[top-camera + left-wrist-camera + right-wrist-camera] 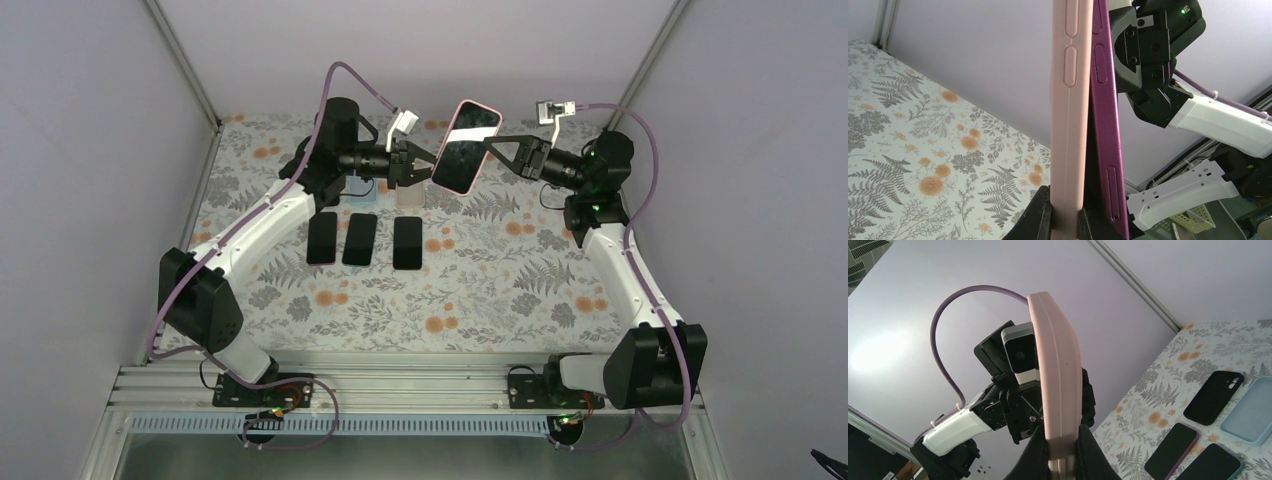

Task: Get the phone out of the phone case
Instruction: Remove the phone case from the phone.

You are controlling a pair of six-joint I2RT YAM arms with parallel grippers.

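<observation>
Pink phone case (pixel 1070 125): aloft between both claws; left claw (pixel 1064 212) clenched on one edge, right claw (pixel 1062 452) clenched on the opposite edge. Purple phone (pixel 1105 125): partly out of case, just beside left claw. Three dark phones (pixel 360 240): on worktop (pixel 480 290) beneath left claw.

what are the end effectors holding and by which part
Both are shut on the pink phone case, phone in it, held aloft: left end effector pinches one long edge, right end effector the opposite one.
</observation>
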